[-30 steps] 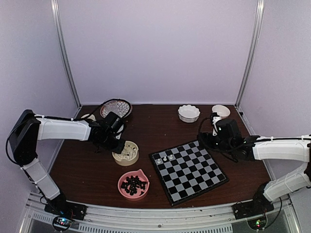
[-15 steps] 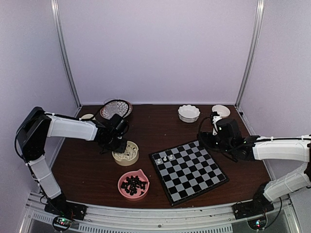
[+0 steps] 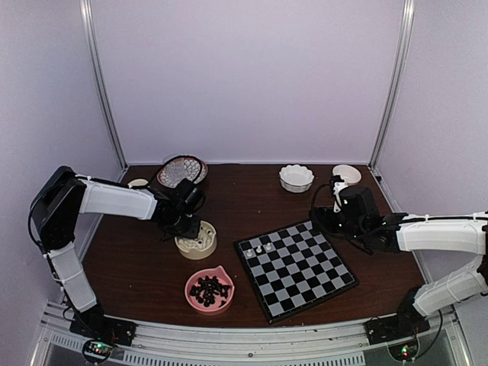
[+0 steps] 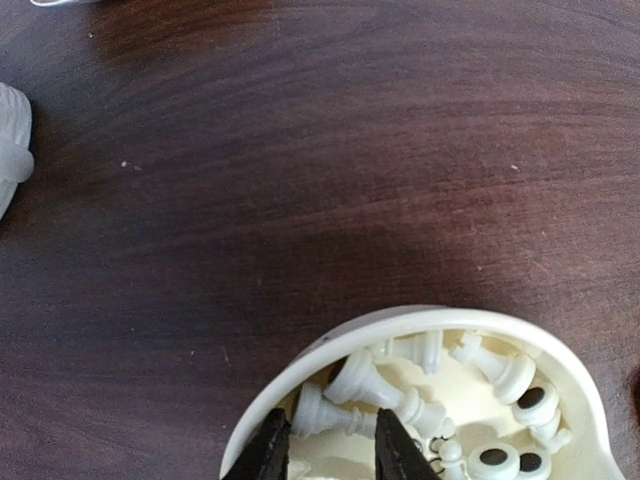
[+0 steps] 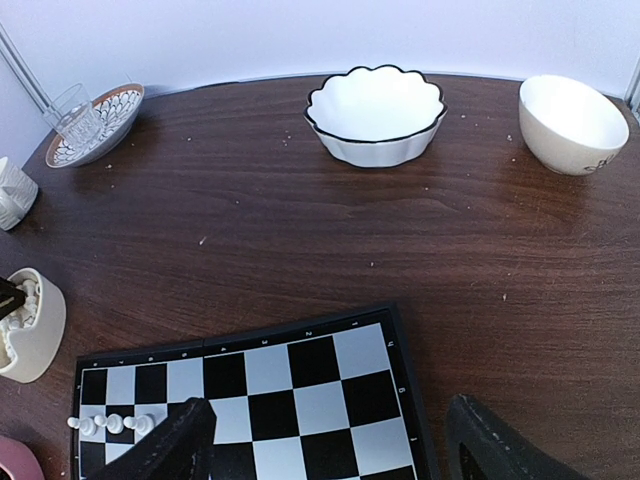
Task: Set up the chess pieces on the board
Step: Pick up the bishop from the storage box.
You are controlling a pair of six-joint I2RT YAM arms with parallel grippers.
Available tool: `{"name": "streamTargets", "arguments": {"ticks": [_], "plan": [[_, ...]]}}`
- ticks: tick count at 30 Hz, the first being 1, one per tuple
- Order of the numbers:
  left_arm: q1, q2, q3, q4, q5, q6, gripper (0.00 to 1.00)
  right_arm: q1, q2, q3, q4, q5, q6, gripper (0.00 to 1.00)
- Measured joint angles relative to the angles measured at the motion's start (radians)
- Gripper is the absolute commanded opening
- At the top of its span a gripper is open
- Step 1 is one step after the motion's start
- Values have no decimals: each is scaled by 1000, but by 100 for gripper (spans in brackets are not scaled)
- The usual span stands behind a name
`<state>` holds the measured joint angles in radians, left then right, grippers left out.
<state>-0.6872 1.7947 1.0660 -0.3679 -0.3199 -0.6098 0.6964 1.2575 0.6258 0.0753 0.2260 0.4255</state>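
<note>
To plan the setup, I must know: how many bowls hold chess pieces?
2: the cream bowl left of the board, with white pieces, and the pink bowl below it in the top view, with black pieces.

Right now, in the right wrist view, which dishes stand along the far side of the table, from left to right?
patterned plate → scalloped white bowl → plain cream bowl

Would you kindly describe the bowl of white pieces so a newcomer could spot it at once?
Find the chessboard on the table. Just beyond its left corner, under the left gripper, sits a cream bowl. Unlike the pink bowl nearer the arms, which holds black pieces, it holds white pieces.
</note>
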Motion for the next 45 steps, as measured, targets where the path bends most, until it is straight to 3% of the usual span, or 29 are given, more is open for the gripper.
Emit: {"name": "streamTargets", "arguments": {"ticks": [18, 28, 32, 45], "plan": [[1, 81, 66, -7, 21, -10, 27, 0, -3, 0, -5, 0, 0, 82], [1, 77, 66, -18, 19, 10, 11, 0, -19, 0, -8, 3, -3, 82], [1, 48, 51, -27, 20, 24, 5, 0, -27, 0, -12, 5, -3, 82], [1, -109, -19, -18, 48, 58, 5, 0, -28, 0, -13, 8, -6, 82]]}}
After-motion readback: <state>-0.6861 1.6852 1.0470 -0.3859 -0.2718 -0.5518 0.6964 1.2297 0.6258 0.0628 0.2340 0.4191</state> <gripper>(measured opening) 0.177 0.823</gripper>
